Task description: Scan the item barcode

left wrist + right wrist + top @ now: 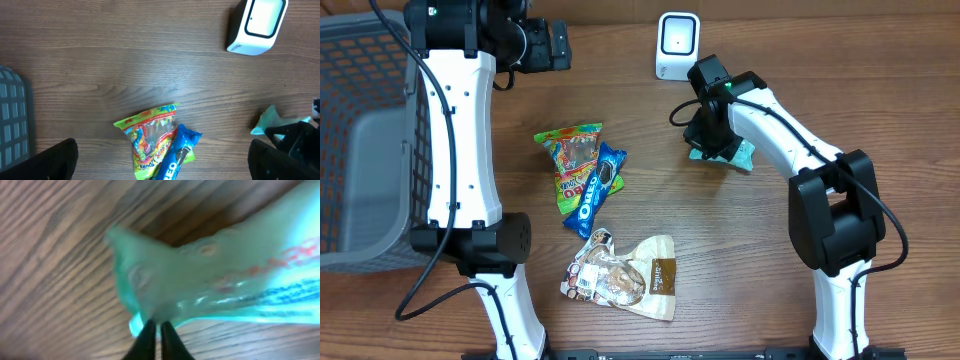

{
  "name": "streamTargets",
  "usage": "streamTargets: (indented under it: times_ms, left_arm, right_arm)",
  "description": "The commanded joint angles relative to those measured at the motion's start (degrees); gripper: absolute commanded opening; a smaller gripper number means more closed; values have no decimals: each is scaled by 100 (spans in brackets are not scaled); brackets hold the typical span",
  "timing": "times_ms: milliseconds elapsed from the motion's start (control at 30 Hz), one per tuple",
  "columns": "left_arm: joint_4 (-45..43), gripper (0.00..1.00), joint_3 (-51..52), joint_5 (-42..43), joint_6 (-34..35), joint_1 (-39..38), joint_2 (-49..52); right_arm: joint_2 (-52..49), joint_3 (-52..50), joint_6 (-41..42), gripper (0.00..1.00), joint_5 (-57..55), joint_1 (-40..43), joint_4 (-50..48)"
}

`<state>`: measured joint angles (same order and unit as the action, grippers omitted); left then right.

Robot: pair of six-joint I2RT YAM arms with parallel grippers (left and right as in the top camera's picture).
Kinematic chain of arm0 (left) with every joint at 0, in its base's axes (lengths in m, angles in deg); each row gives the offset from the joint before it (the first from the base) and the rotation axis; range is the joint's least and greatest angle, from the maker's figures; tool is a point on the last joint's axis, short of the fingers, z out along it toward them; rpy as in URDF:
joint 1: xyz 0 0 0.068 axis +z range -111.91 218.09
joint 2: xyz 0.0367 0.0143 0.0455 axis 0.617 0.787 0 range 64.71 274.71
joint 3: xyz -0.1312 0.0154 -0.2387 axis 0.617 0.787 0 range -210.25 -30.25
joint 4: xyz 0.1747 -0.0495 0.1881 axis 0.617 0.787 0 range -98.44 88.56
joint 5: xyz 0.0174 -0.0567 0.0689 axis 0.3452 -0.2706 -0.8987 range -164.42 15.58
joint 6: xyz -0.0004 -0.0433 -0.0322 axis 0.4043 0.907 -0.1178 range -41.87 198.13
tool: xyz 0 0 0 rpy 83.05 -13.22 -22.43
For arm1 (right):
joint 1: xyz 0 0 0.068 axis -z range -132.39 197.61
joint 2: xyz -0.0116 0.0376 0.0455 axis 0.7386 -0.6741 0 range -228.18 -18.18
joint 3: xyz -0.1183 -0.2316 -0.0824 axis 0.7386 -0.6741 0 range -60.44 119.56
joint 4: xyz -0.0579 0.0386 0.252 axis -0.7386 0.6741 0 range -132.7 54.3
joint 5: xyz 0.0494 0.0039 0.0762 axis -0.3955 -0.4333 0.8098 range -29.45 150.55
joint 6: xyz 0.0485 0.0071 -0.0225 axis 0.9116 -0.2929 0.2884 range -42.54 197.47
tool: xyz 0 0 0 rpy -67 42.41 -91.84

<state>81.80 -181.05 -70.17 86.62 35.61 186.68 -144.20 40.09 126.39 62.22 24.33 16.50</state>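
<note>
The item, a teal plastic packet (745,156) (215,275) (269,120), lies on the wooden table right of centre. My right gripper (706,148) (155,325) is shut on its near-left edge, the two black fingertips almost touching with the thin film pinched between them. The white barcode scanner (677,44) (257,24) stands at the back edge, just behind and left of the packet. My left gripper (556,44) (162,162) hangs open and empty high over the back left, its fingers (52,161) wide apart above the snack packs.
A colourful gummy bag (576,158) (150,136) and a blue Oreo pack (601,190) (181,154) lie overlapping mid-table. A brown cookie bag (622,276) lies nearer the front. A grey mesh basket (368,140) (12,120) fills the left side.
</note>
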Motion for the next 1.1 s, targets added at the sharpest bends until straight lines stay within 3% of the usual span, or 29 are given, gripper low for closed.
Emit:
streamTargets:
  times_ms: [0, 200, 300, 367, 467, 567, 733, 1000, 1067]
  left_arm:
    - [-9, 99, -31, -20, 35, 22, 57]
    - [-9, 100, -31, -20, 33, 22, 57]
    - [-9, 100, -31, -20, 33, 22, 57]
    - [-9, 100, -31, -20, 35, 22, 57]
    - [-11, 100, -31, -20, 35, 22, 57]
    - [-9, 100, -31, -20, 35, 22, 57]
    - [-9, 100, -31, -20, 35, 22, 57]
    - [-9, 100, -31, -20, 35, 22, 57]
    - [-9, 100, -31, -20, 33, 22, 57]
  right_arm:
    - [-162, 103, -841, 4, 168, 11, 188]
    - [162, 372, -1794, 4, 170, 11, 713]
    - [428, 476, -3112, 4, 293, 11, 811]
    - [529, 490, -3862, 19, 293, 11, 885]
    - [546, 472, -4690, 55, 254, 11, 942]
    - [542, 256, -5357, 74, -39, -13, 774]
    - [538, 33, -6135, 76, -291, -70, 573]
    - [535, -297, -6568, 76, -527, -87, 203]
    - [535, -409, -6747, 85, -525, -87, -31]
